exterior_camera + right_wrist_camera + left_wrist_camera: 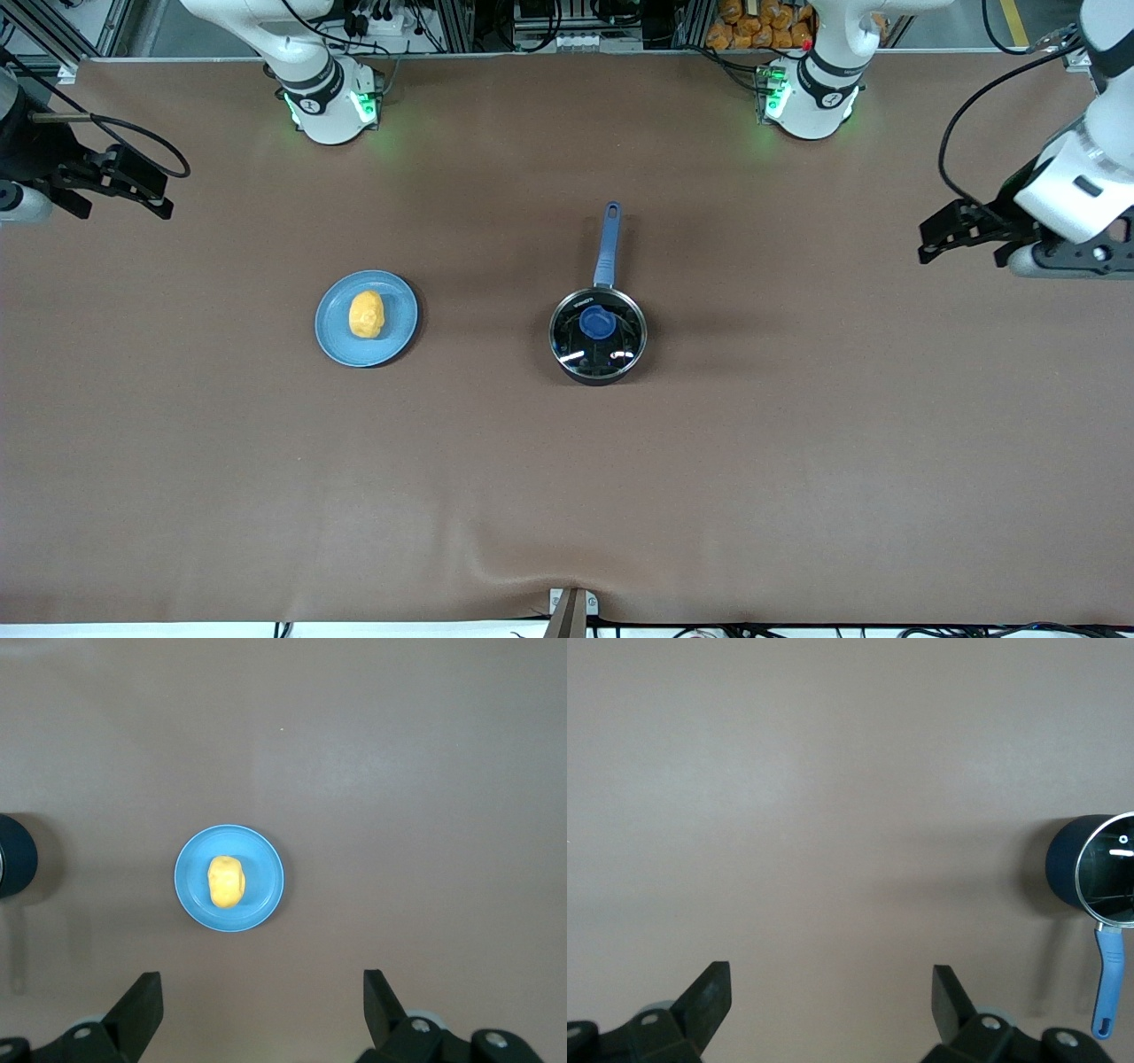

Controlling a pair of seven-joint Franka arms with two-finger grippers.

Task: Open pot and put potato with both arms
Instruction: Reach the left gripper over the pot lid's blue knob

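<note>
The pot (598, 335) stands mid-table with its glass lid and blue knob (598, 322) on; its blue handle (607, 244) points toward the robots' bases. The potato (366, 314) lies on a blue plate (400, 306) toward the right arm's end. My left gripper (964, 251) is open and empty, up in the air at the left arm's end of the table. My right gripper (124, 202) is open and empty, up at the right arm's end. The left wrist view shows its open gripper (830, 979) and the pot (1067, 864). The right wrist view shows its open gripper (261, 983), the potato (225, 881), and the pot's edge (13, 855).
A brown cloth (567, 496) covers the table, with a slight wrinkle at its front edge by a metal bracket (571, 607). The arm bases (328, 97) (811, 97) stand along the back edge. Orange packets (753, 22) lie off the table at the back.
</note>
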